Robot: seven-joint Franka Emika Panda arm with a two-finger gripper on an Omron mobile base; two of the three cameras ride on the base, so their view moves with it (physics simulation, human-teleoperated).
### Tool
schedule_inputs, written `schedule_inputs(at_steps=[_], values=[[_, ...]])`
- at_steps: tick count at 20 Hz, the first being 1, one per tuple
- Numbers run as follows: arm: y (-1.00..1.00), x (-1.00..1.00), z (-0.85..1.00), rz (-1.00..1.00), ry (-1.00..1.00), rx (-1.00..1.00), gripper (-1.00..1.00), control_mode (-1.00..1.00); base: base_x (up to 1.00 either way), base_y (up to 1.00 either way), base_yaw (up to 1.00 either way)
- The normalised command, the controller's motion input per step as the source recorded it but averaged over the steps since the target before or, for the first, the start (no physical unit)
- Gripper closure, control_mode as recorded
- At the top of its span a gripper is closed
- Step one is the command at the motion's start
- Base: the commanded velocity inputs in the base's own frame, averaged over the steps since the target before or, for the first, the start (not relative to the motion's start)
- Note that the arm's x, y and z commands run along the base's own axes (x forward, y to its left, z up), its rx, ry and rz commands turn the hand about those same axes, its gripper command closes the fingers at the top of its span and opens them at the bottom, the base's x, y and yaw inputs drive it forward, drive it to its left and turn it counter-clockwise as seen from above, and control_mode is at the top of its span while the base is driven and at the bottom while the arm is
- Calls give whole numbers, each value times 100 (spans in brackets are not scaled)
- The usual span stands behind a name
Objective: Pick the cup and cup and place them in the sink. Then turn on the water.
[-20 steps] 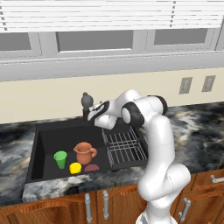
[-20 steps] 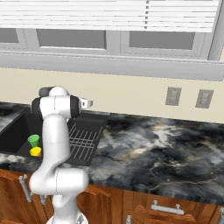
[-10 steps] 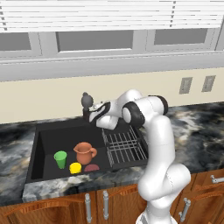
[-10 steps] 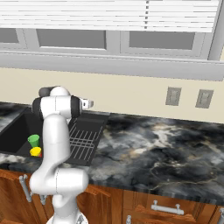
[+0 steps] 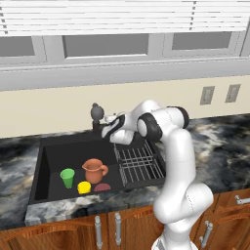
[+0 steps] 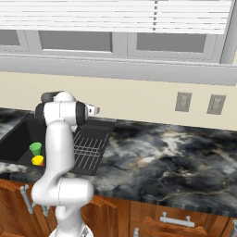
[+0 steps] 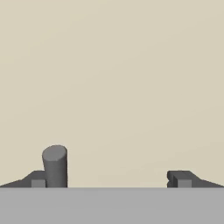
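cups in sink, claw at the tap

green cup [image 5: 67, 177] + yellow cup [image 5: 84, 187] sit in the sink [image 5: 54, 155] by the brown jug [image 5: 94, 171]. gripper [image 5: 104, 128] released, jaws wide, nothing held; faucet [image 5: 96, 113] just beside it at approx 10 o'clock in left base view, its stem upright by the left finger [image 7: 55, 165] in hand view. only one arm. no brands or writing readable.

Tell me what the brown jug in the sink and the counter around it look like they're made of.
The jug looks like unglazed terracotta: a flat, matte orange-brown with no shine, though it could be plain plastic. The counter looks like polished marble or granite: black with white and tan veining and a slight sheen.
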Motion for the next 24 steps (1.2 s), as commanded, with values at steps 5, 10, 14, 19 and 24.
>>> schedule_inputs(at_steps=[5,10,14,19,24], values=[[-44,0,0,4,0,2,-100,-100,0,0,0],[-43,0,0,4,0,3,-100,-100,0,0,0],[-42,0,0,4,0,2,-100,-100,0,0,0],[-40,0,0,3,0,2,-100,-100,0,0,0],[-41,0,0,2,0,2,-100,-100,0,0,0]])
